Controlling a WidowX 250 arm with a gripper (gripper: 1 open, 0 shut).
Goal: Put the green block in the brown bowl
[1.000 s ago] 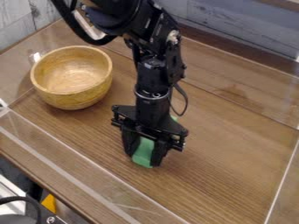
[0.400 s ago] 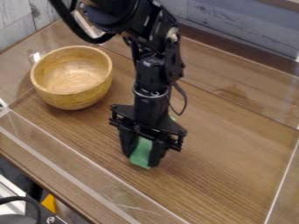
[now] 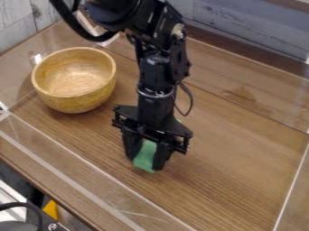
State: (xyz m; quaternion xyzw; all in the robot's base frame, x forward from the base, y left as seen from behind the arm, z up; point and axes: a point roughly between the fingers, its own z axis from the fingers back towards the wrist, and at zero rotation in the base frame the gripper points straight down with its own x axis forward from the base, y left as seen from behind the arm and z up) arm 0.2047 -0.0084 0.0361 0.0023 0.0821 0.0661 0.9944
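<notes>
Above the tabletop [image 3: 229, 180], our claw [image 3: 150, 152] grips the green block [image 3: 146, 156], well apart from the brown bowl [image 3: 75, 79]; we risk catching its thick rim if we carry low.

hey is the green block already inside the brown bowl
No, the green block is between the gripper's fingers, away from the brown bowl.

A brown wooden tabletop [image 3: 238, 158] with pale lines meets grey panelling [image 3: 22, 18].
</notes>
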